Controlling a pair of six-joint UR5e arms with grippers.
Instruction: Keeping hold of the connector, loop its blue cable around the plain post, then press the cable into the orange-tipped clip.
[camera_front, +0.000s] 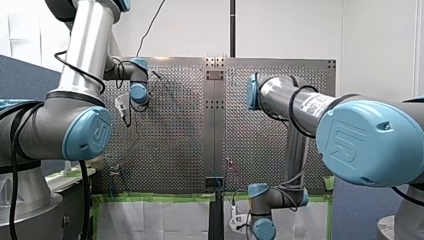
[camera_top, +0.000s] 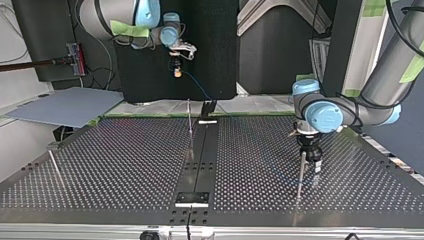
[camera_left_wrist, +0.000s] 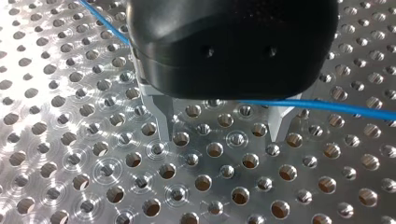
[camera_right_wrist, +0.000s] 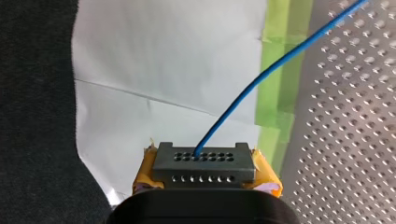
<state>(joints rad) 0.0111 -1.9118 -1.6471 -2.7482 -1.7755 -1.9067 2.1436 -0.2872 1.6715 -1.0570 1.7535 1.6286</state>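
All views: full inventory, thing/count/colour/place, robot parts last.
connector: 1, dark grey, between my right gripper's yellow pads.
cable: 1, blue, runs from the connector, crossing at my left gripper.
posts: 3, metal, upright across the table in the top view.
table: 1, silver, perforated.
tape: 1 strip, green, along the table's edge.
paper: 1 patch, white, beyond the tape.
right gripper: 1, shut on the connector, off the table's edge.
left gripper: 1, black, metal fingers, open, close above the table.
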